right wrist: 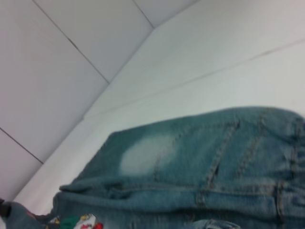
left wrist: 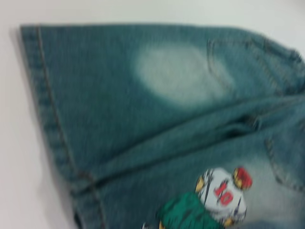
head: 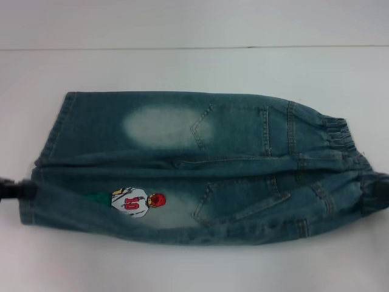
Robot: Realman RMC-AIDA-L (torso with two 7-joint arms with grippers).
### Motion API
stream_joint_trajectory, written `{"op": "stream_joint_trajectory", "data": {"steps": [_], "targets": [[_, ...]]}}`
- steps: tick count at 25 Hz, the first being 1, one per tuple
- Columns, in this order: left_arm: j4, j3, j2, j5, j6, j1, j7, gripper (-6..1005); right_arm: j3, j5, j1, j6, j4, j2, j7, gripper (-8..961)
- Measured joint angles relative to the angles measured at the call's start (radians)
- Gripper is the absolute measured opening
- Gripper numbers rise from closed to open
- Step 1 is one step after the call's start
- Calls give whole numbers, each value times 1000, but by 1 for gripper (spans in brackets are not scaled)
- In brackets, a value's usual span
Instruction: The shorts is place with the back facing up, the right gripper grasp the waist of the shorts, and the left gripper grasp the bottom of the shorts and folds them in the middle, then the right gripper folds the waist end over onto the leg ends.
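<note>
- Left gripper (head: 13, 189): at the near leg hem, apparently pinching it; fingers nearly closed.
- Shorts (head: 182, 164): flat on the white table (head: 182, 267), back pockets up, ready for the lengthwise fold.
- Right gripper (head: 378, 196): at the waist (head: 340, 137), fingers likewise nearly closed.

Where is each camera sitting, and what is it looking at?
Head view: high on the robot, looking down at the shorts on the white table; the left claw at the leg ends and the right claw at the waist just show.
Left wrist view: close over the leg ends; no claw shows.
Right wrist view: low by the waist, looking across the shorts to the wall; no own claw shows.
All three share the pale patch.
</note>
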Motion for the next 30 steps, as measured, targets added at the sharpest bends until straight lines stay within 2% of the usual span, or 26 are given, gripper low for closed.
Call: {"op": "stream_joint_trajectory", "data": {"steps": [5,12,24,30], "targets": [[3,-11,9,-64,-9,-14,-5,58,0,32,23,-36,-47,-4,32,63],[1,-46,9,-126,-58,-44,-17,60,0,72,64,-27,-84,-16,74,65],[-47,0,-23,-175,-259,-124,-68,59,-10,86,167,99,-85,-48,107,68],[-82,45,-26,-176,-348,-166,-89,60,-34,83,208,175,-85,-65,127,69]]}}
